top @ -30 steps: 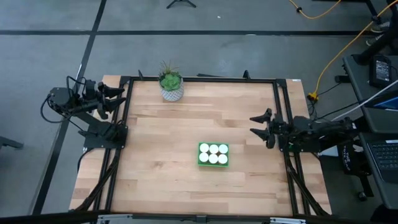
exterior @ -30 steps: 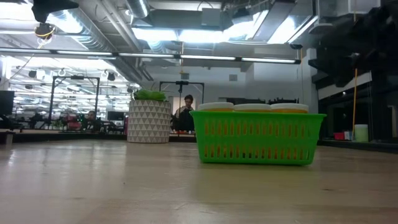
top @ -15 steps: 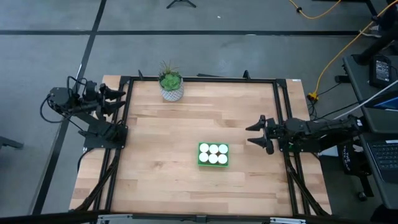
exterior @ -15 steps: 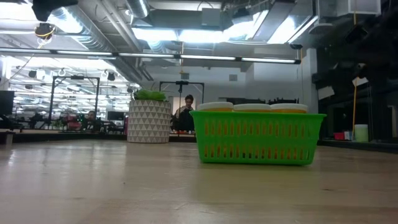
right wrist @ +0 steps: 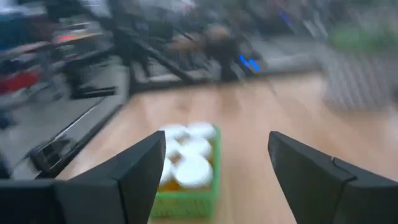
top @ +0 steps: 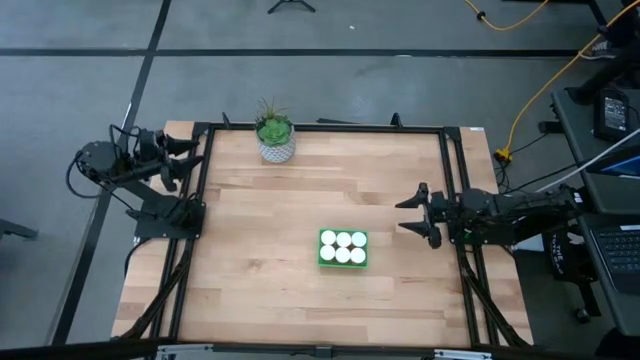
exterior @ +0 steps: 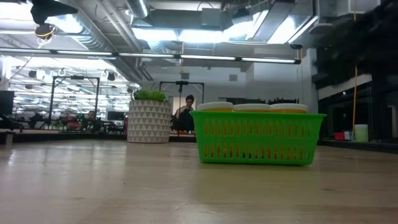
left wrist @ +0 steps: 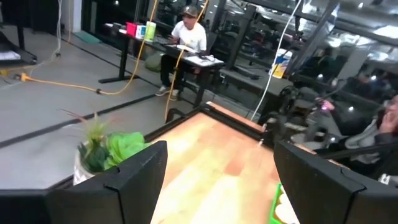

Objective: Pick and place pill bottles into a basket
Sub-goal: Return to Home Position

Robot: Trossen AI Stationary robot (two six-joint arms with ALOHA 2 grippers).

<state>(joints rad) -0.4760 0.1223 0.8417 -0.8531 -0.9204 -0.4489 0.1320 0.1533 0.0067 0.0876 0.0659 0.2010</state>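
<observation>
The green basket (top: 343, 249) stands on the wooden table, right of its middle, with several white-capped orange pill bottles (top: 344, 240) upright inside; it also shows in the low view (exterior: 258, 138) and the right wrist view (right wrist: 186, 186). My right gripper (top: 412, 213) is open and empty by the table's right edge, to the right of the basket. My left gripper (top: 193, 160) is open and empty at the table's far left corner.
A white-potted green plant (top: 274, 134) stands at the table's far edge, left of centre. A black frame (top: 320, 128) runs round the table. People sit at desks in the room beyond (left wrist: 186, 37).
My right gripper has gone a little toward the table's left and near edges, closer to the basket, staying open. The basket and bottles have not moved.
</observation>
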